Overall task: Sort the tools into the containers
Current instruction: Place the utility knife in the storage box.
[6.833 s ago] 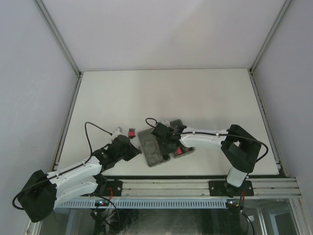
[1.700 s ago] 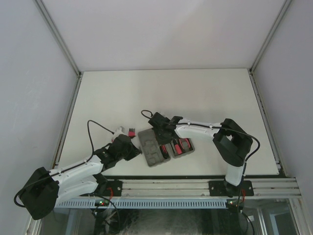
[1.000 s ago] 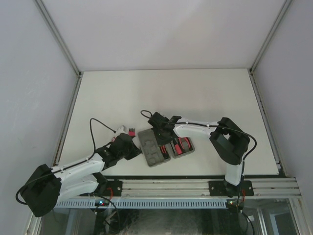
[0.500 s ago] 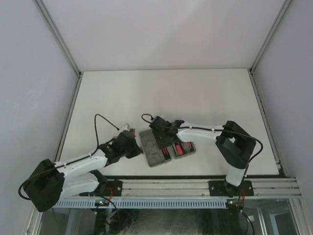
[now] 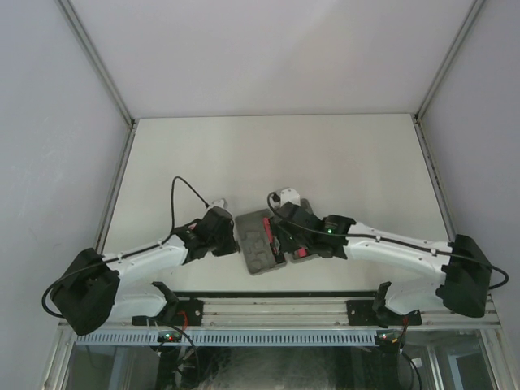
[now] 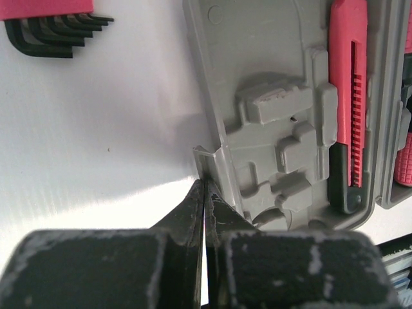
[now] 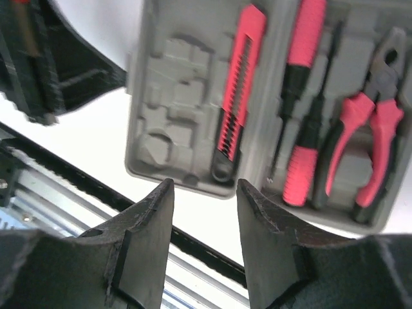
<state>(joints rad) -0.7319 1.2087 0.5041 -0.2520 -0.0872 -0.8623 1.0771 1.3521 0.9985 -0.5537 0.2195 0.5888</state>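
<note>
The grey tool case (image 5: 257, 249) lies open near the table's front edge. Its left half (image 6: 270, 77) holds a red-and-black cutter (image 6: 347, 96). The right wrist view shows the case (image 7: 174, 84), the cutter (image 7: 238, 84), a long screwdriver (image 7: 299, 51), a short red-black driver (image 7: 301, 164) and red-handled pliers (image 7: 367, 141), all in slots. The comb-like piece (image 6: 55, 26) lies on the table left of the case. My left gripper (image 6: 205, 187) is shut, its tips at the case's left latch tab (image 6: 209, 158). My right gripper (image 7: 203, 193) is open and empty above the middle of the case. The round disc is out of view.
The metal rail (image 7: 193, 264) runs along the table's front edge just below the case. My left gripper (image 5: 230, 237) is at the case's left edge, my right gripper (image 5: 284, 234) above the case. White side walls enclose the table (image 5: 276, 154).
My left gripper has barely moved and is still at the case's left edge. My right arm has swung out to the right and its gripper now hangs over the middle of the case.
</note>
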